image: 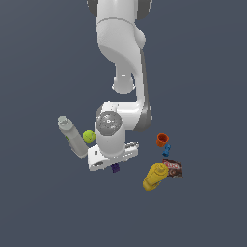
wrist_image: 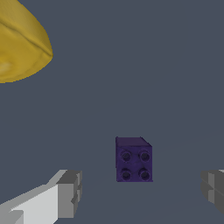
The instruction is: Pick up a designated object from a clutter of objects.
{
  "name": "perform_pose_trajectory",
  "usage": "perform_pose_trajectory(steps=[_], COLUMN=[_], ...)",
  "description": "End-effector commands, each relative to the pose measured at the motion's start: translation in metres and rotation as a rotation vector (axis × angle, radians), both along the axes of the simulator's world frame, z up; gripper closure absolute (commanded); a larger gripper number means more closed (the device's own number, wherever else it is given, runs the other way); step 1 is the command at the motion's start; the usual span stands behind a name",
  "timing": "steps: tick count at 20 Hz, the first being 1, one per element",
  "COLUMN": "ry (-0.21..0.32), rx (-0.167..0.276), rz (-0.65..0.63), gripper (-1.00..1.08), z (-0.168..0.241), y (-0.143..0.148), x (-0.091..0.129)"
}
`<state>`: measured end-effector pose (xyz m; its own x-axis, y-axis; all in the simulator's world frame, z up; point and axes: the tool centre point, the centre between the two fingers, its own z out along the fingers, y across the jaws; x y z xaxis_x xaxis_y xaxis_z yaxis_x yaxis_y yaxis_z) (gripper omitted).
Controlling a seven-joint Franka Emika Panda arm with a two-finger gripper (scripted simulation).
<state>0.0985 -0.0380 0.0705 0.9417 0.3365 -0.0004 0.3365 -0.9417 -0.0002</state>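
A flat slate-grey desk (image: pixel 43 202) carries the clutter. The purple cube (wrist_image: pixel 133 159) sits between the spread fingers of the hand (wrist_image: pixel 142 192), untouched. Risk — an off-centre descent lets one finger (wrist_image: pixel 70 192) nudge the cube toward the yellow bottle (wrist_image: pixel 19 41).

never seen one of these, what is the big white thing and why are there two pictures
The white thing is a simulated robot arm ending in a two-fingered claw. One picture is from a camera off the arm; the other is from a camera on its wrist, looking past the grey fingers. On the dark surface lie a grey-white bottle, a yellow-green ball, an orange cup, a blue piece, a yellow bottle and a brown packet. The claw is open, holding nothing, with the purple block between its fingers, untouched.
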Motion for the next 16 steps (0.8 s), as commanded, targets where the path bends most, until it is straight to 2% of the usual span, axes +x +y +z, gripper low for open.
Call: perform_pose_trajectory(steps=[1, 8, 14, 15, 16], ry=[0.001, 0.000, 0.000, 0.000, 0.000], rx=[0.000, 0.000, 0.000, 0.000, 0.000], rz=[0.000, 0.002, 0.003, 0.003, 0.003], gripper=[-0.92, -0.92, -0.92, 1.08, 1.08], z=[-0.006, -0.040, -0.049, -0.049, -0.049], y=[0.000, 0.000, 0.000, 0.000, 0.000], x=[0.000, -0.001, 0.000, 0.000, 0.000])
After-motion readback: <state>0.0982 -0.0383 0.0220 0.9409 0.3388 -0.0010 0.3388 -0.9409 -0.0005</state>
